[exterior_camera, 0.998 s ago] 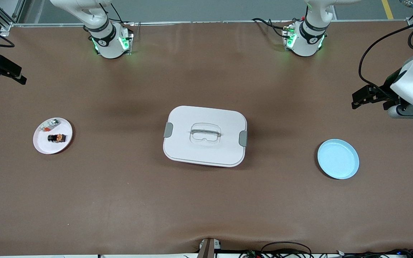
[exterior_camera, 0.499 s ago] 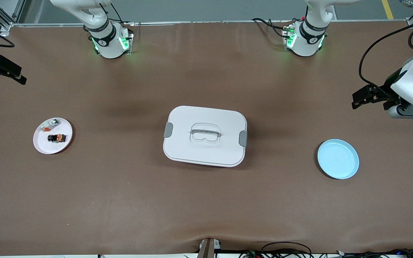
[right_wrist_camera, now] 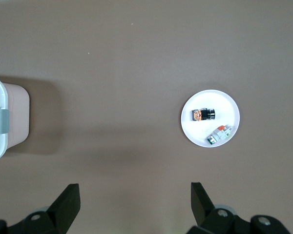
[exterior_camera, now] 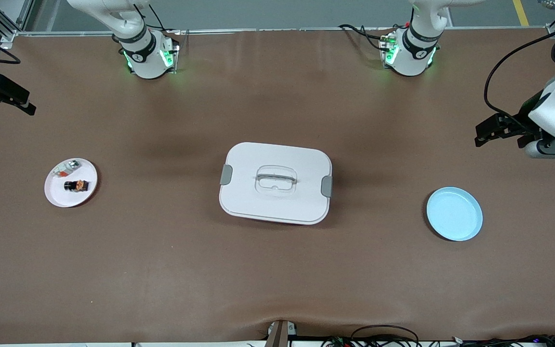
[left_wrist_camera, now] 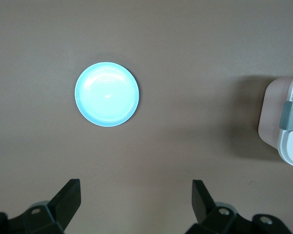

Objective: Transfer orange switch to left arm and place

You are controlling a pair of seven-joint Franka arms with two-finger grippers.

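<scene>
The orange switch (exterior_camera: 76,185) (right_wrist_camera: 204,114) lies on its side on a small white plate (exterior_camera: 59,195) (right_wrist_camera: 223,103) toward the right arm's end of the table. The white box (exterior_camera: 276,183) with grey latches stands in the middle, its lid on; its ends show in both wrist views (left_wrist_camera: 289,141) (right_wrist_camera: 1,146). My right gripper (exterior_camera: 10,105) (right_wrist_camera: 135,192) hangs open and empty over the table's edge, farther from the front camera than the white plate. My left gripper (exterior_camera: 476,136) (left_wrist_camera: 136,192) hangs open and empty above the table near the blue plate.
An empty light blue plate (exterior_camera: 454,213) (left_wrist_camera: 107,94) sits toward the left arm's end. A small white-silver piece with a red bit (exterior_camera: 67,167) (right_wrist_camera: 219,135) shares the white plate with the switch. Cables run along the table's near edge.
The left arm's hand has barely moved. The right arm, the switch, the box and both plates have not moved.
</scene>
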